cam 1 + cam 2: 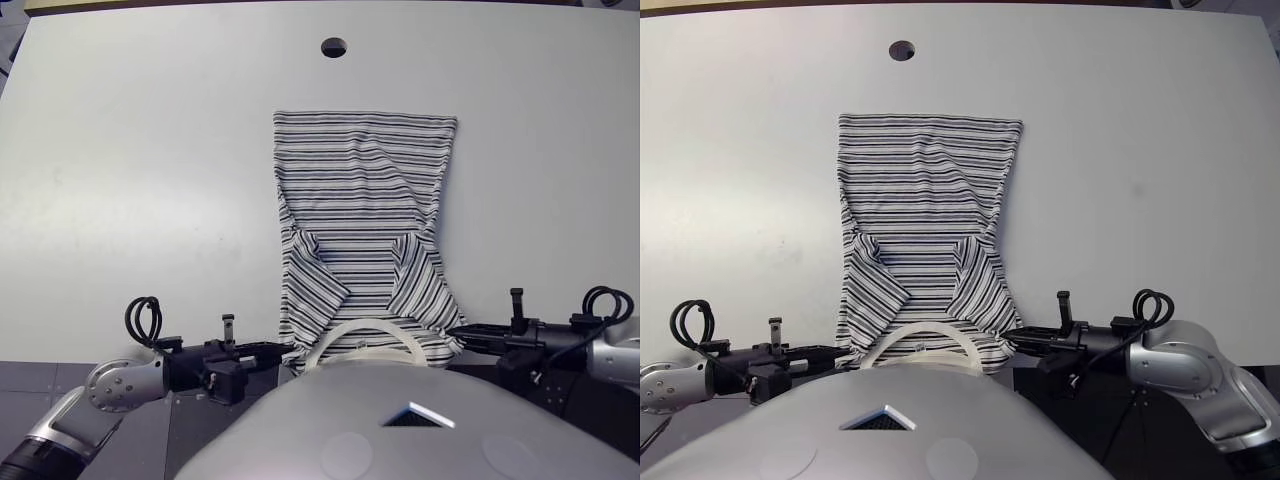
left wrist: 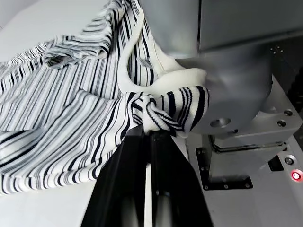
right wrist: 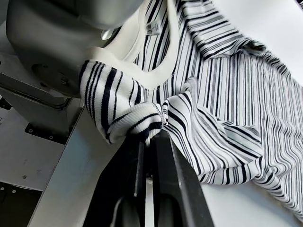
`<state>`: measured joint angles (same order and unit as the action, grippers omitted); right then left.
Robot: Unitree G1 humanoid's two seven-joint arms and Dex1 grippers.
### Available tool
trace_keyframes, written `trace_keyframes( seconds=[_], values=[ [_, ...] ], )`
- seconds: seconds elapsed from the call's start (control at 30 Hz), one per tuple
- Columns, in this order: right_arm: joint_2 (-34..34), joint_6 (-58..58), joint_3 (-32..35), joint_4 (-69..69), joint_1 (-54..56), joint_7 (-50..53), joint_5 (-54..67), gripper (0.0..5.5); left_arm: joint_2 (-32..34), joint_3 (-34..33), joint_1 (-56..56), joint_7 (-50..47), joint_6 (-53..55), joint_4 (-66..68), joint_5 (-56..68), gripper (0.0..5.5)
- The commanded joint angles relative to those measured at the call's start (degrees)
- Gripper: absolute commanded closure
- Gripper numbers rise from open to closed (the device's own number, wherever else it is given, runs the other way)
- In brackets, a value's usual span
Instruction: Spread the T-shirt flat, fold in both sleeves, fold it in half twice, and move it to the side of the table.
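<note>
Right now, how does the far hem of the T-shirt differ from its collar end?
The hem lies flat on the table in a straight line; the collar end is bunched at its shoulders. No gripper touches the hem, while the left gripper and the right gripper are each shut on a shoulder of the collar end. Both are ends of one striped T-shirt.

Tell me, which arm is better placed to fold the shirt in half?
Neither: left gripper and right gripper each pinch a near shoulder corner of the T-shirt, so probably both lift together.
</note>
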<state>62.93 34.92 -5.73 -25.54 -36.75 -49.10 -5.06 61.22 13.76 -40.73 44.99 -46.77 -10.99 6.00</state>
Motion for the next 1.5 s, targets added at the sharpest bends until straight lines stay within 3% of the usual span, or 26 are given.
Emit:
trace_keyframes(
  seconds=[0.03,0.3,0.47,0.73,1.07,1.23,1.5],
  values=[
    [-7.2,-4.7,-1.2,0.5,9.1,3.2,3.8,5.4,-5.8,-2.4,9.1,-3.1,4.8,-1.7,4.0,5.39],
    [-22.6,-13.8,-1.5,13.9,27.9,15.7,-3.9,5.4,-23.8,-1.8,32.9,-12.2,18.1,8.4,-4.5,5.39],
    [-32.0,-17.0,-4.5,29.2,39.8,27.8,-14.2,5.4,-32.2,-0.9,47.3,-20.7,20.3,26.0,-15.2,5.39],
    [-40.5,-13.9,-9.4,52.0,55.8,39.4,-21.5,5.4,-37.6,-0.6,64.5,-29.7,14.9,55.7,-21.6,5.39],
    [-42.8,-12.4,-9.6,70.3,68.1,46.6,-22.3,5.4,-42.2,1.2,74.5,-36.0,12.1,72.9,-25.4,5.39],
    [-44.1,-10.9,-11.5,77.9,71.6,48.7,-23.6,4.48,-43.5,2.4,76.0,-37.6,12.5,78.1,-27.2,4.62],
    [-46.5,-10.2,-11.8,90.1,78.7,51.7,-22.9,3.09,-45.5,-2.5,79.6,-39.6,16.7,82.2,-23.0,3.36]
  ],
)
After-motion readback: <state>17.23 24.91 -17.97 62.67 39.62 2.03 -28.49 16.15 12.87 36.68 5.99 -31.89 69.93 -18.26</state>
